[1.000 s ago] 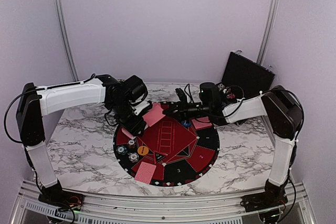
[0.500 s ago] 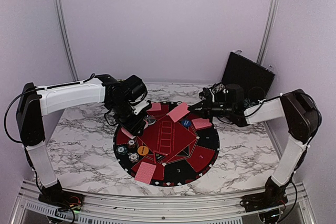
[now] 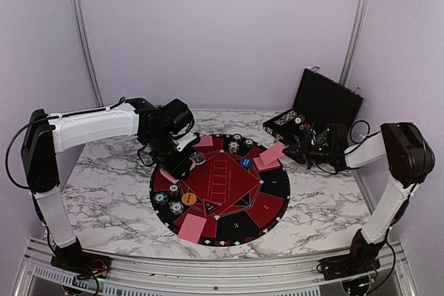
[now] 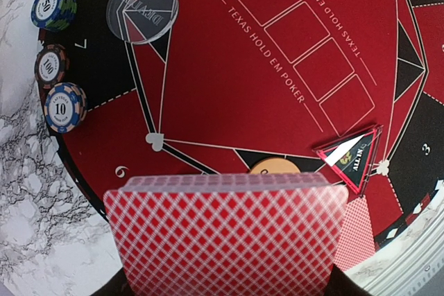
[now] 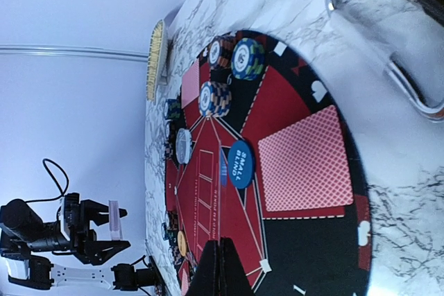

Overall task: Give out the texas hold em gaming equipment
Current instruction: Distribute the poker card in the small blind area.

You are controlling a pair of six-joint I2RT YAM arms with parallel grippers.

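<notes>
My left gripper [image 3: 177,165] [image 4: 227,283] hovers over the left of the round mat [image 3: 274,188], shut on a deck of pink-red-backed playing cards [image 4: 229,233]. At the mat's right rim my right gripper [image 3: 289,149] [image 5: 223,249] is shut on a single card [image 3: 275,152], which the right wrist view shows edge-on [image 5: 222,192]. Another card [image 5: 302,161] lies flat beside the blue disc [image 5: 241,163]. Single cards also lie at the far side [image 3: 205,141] and the near rim [image 3: 192,227]. Chip stacks [image 4: 64,107] [image 5: 248,58], a clear disc [image 4: 142,8] and an orange disc [image 3: 189,198] sit on the mat.
An open black case [image 3: 326,98] holding chips stands at the back right, close behind my right gripper; its metal handle [image 5: 388,67] shows in the right wrist view. A small triangular marker [image 4: 354,157] lies on the mat. White marbled tabletop [image 3: 104,192] surrounds the mat.
My right arm has drawn back to the right, carrying its card from over the mat's far middle to the right rim. The left arm and its deck have not moved.
</notes>
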